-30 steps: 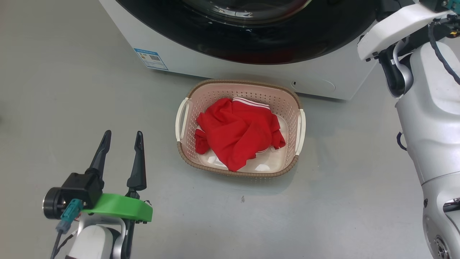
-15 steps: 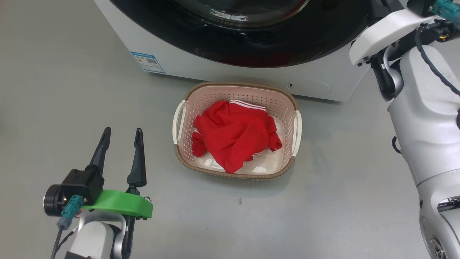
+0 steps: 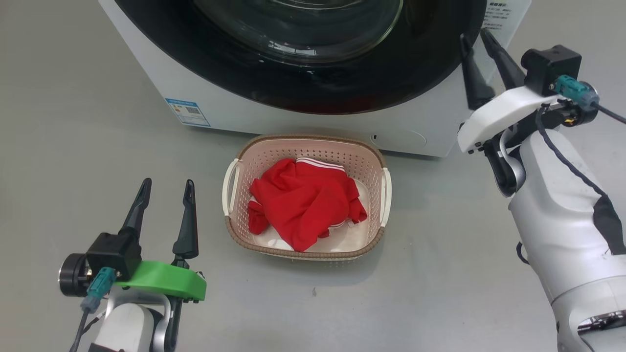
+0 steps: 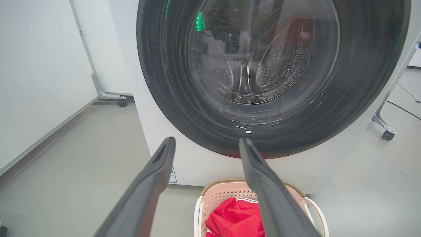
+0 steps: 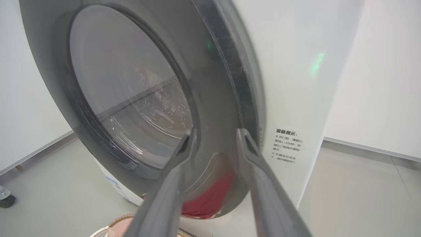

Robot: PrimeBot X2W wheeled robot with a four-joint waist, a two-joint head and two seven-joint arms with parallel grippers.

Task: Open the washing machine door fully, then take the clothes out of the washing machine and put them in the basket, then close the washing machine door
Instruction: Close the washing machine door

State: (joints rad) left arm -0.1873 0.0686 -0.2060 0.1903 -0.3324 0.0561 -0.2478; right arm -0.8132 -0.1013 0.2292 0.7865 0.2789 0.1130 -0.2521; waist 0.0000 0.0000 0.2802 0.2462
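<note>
The washing machine stands at the top of the head view, and its black-rimmed door lies shut against the front. On the floor before it sits the basket with the red clothes heaped inside. My left gripper hovers open and empty to the basket's left. My right gripper is up at the door's right edge, its fingers apart with nothing between them. The left wrist view faces the door head-on above the basket. The right wrist view has the gripper close to the door's rim.
A blue sticker marks the machine's lower left front, and a printed label is on its right. White panels on wheeled feet stand to the left, and another wheeled leg to the right. Grey floor surrounds the basket.
The head camera has shifted, bringing more of the machine into view. My right arm has drawn back from the door, and its fingers now show, parted. The left gripper has stayed put.
</note>
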